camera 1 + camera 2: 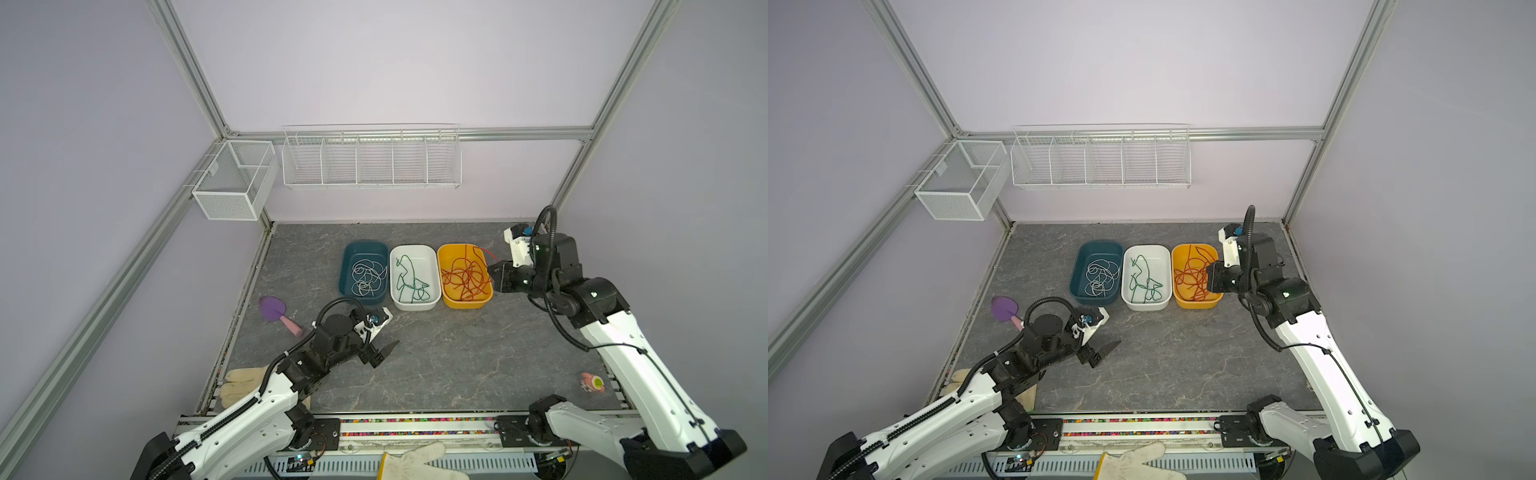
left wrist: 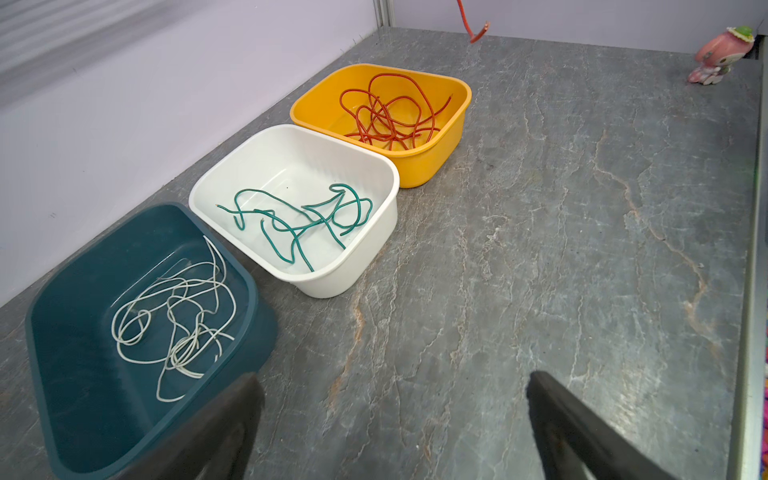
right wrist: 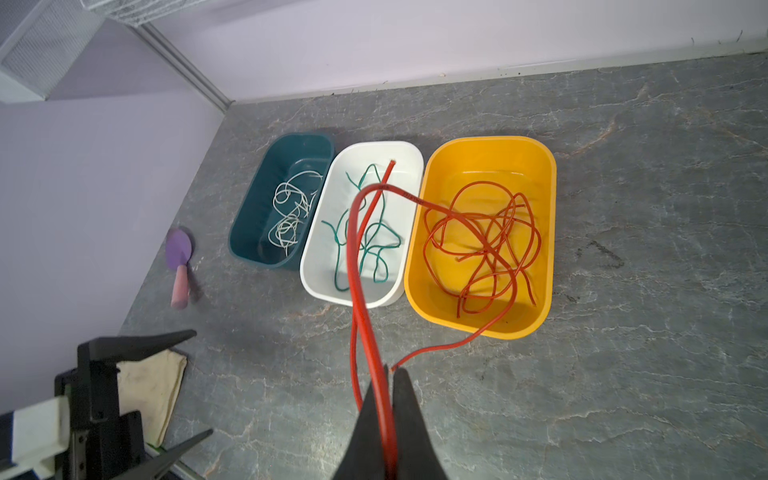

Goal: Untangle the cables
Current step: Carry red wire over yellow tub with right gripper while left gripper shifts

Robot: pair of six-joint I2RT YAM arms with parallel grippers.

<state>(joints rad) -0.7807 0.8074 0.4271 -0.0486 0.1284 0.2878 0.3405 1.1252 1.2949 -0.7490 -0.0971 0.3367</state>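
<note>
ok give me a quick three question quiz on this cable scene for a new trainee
1. True or false: the right fingers are shut on a red cable.
2. What colour is the tub holding the green cables? A teal, B white, C yellow.
3. Fill in: the left fingers stand ____ and hold nothing.

Key: 1 true; 2 B; 3 open.
</note>
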